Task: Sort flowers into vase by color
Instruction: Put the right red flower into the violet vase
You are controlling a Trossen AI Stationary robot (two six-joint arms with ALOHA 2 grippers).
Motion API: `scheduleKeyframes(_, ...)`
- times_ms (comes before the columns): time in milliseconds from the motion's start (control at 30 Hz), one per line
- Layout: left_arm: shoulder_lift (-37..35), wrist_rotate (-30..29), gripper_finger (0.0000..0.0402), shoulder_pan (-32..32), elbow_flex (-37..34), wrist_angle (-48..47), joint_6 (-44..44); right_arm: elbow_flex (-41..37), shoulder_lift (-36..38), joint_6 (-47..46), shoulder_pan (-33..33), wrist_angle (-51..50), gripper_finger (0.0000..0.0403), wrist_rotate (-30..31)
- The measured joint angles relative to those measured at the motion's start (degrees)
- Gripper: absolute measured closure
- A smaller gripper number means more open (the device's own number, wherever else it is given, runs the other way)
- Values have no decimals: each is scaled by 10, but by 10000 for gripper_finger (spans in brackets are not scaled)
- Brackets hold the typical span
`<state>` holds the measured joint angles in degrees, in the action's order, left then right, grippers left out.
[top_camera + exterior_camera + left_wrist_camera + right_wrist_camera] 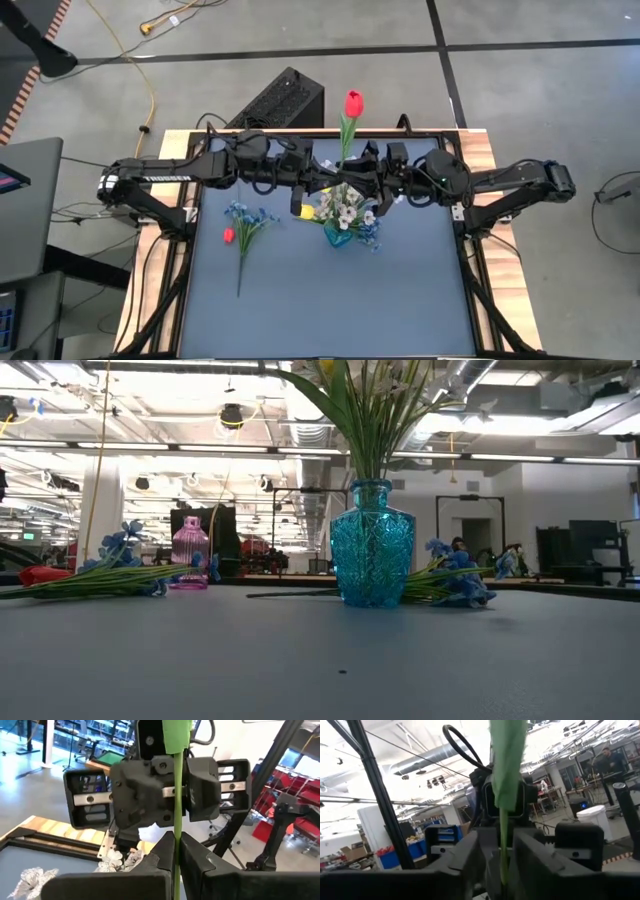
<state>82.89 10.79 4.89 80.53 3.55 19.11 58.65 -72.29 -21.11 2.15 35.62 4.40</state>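
A red tulip on a long green stem is held up in the air above the blue glass vase, which holds white sprigs. My left gripper is shut on the stem. My right gripper faces it from the right, open, with one finger on either side of the same stem. A blue sprig and another red tulip lie flat on the mat to the left. My left gripper pinches the tulip's green stem between its two fingertips, well below the bloom. The fingers come level from the table's left and lie across the stem. The stem stands about upright, lifted clear of the table, with the bloom above the fingers.
A pink glass vase stands on the far left part of the table in the low view. More blue blossoms lie beside the blue vase on its right. A yellow bloom shows left of the vase. The near half of the mat is bare.
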Motion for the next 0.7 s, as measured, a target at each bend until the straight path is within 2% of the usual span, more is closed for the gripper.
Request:
scheduleKeyframes(100,-15,10,401,13,0,8,0,0,8,-9,0,-5,204,-6)
scheduleKeyframes(200,-43,10,401,31,0,11,-2,0,24,-9,0,-16,176,-41)
scheduleKeyframes(400,-114,19,401,81,0,-6,-31,0,63,-18,2,-71,162,-67)
scheduleKeyframes(533,-161,-32,401,130,0,-84,-105,0,86,-25,5,-116,164,-66)
scheduleKeyframes(700,-185,-99,401,211,0,-190,-185,0,93,-25,23,-158,165,-66)
